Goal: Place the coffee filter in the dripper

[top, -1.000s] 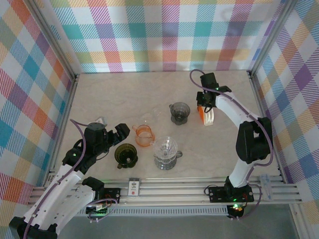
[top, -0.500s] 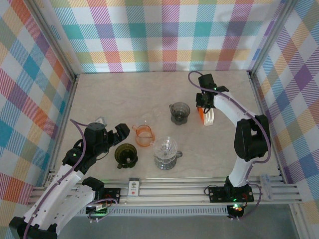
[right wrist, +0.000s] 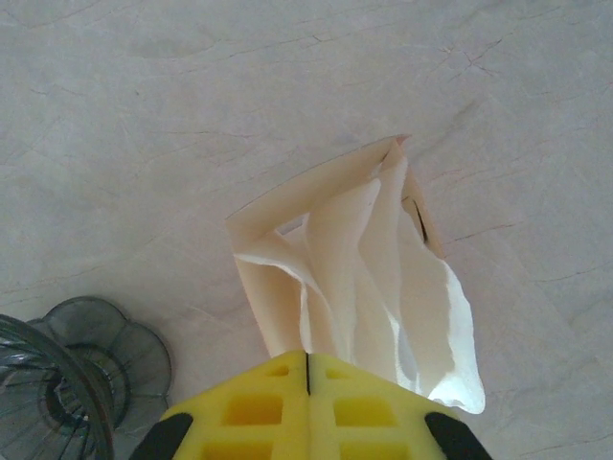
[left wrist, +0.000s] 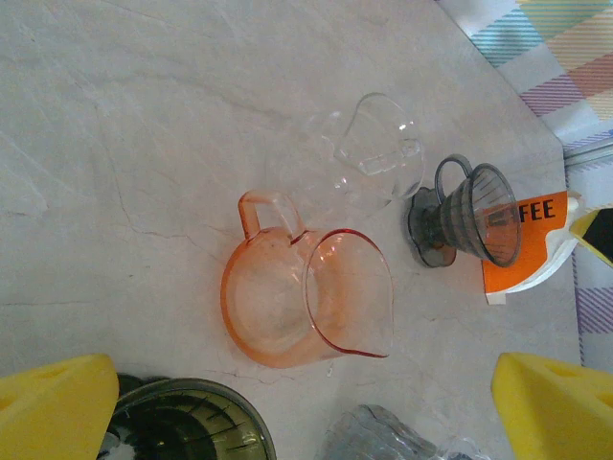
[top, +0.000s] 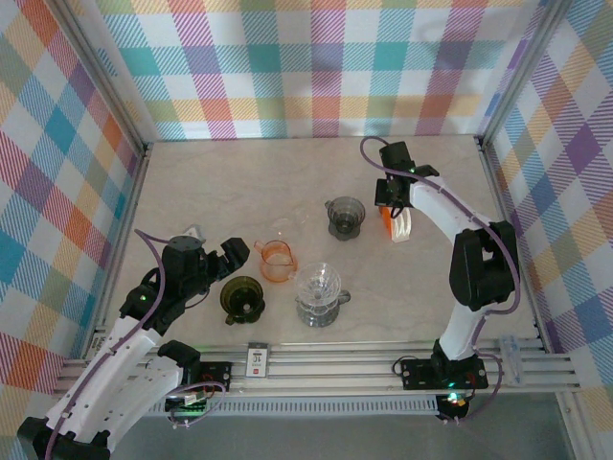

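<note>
The right tool (right wrist: 306, 369) is clenched on the wide end of the coffee filter (right wrist: 354, 268). The filter stands on the bench (top: 239, 182) just right of the grey dripper (top: 345, 217), with its orange pack (left wrist: 522, 244). The left tool (left wrist: 306, 412) is released, fingers wide, well left of the grey dripper.

The step in hand looks like the pick-up. Lift gently and straight: the paper fans into several layers, and I cannot tell whether one sheet or more is pinched. Then carry it over the grey dripper's mouth, turn the point down, and let go only once the paper sits inside the cone.

The filter's long axis runs from the fingers to its pointed tip. The tip aims away from the tool, past the grey dripper's right side toward the arm bases. The paper stands on edge.
</note>
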